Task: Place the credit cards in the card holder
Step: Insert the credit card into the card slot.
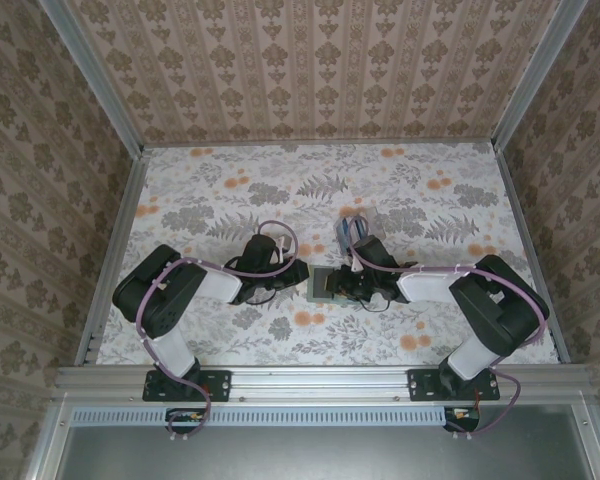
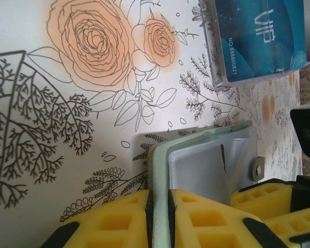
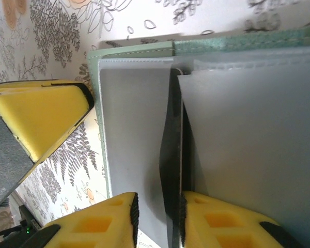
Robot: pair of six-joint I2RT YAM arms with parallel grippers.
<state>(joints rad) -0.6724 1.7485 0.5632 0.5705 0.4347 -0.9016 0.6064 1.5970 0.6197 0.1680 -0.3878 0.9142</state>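
Note:
The card holder (image 1: 318, 288) lying on the cloth between the arms is a pale green wallet with clear plastic sleeves. My left gripper (image 2: 158, 192) is shut on the edge of its green cover (image 2: 160, 160); in the top view it (image 1: 298, 272) sits at the wallet's left side. My right gripper (image 3: 157, 195) stands partly open over the sleeves (image 3: 134, 129). A dark credit card (image 3: 171, 155) stands edge-on in a sleeve's mouth and leans on the right finger. A gap shows beside the other finger. More blue credit cards marked VIP fill a clear box (image 2: 258, 41).
The clear box of cards (image 1: 349, 230) stands just behind the right gripper (image 1: 342, 285). Floral cloth (image 1: 230, 190) covers the table, ringed by patterned walls and metal rails. The left gripper's yellow finger (image 3: 41, 119) is close beside the wallet.

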